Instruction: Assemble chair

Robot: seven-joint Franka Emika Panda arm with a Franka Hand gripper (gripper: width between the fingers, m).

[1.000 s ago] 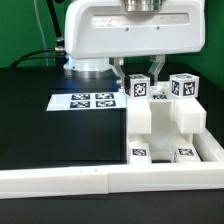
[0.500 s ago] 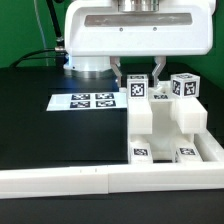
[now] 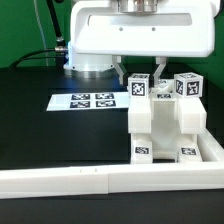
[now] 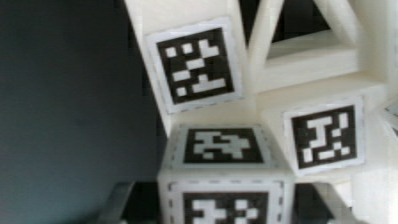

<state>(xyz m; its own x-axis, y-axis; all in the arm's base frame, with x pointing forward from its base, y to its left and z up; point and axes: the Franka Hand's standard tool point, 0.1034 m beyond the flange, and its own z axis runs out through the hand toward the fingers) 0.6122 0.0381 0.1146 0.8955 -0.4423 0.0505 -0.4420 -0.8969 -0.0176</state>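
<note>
The white chair (image 3: pixel 165 120) is at the exterior view's right, in the corner of the white border rail, with tags on its front feet and on its two top cubes. My gripper (image 3: pixel 138 80) comes straight down on the left top cube (image 3: pixel 138 88), one finger on each side, shut on it. The other tagged cube (image 3: pixel 187 86) stands free beside it. In the wrist view the gripped cube (image 4: pixel 222 195) fills the space between my dark fingers (image 4: pixel 135 200), with tagged chair faces (image 4: pixel 199 62) beyond it.
The marker board (image 3: pixel 88 101) lies flat on the black table to the left of the chair. The long white border rail (image 3: pixel 60 180) runs along the front and turns up the exterior view's right side (image 3: pixel 214 150). Cables hang at the back left.
The gripper and the cube it holds have turned. The grip has stayed shut.
</note>
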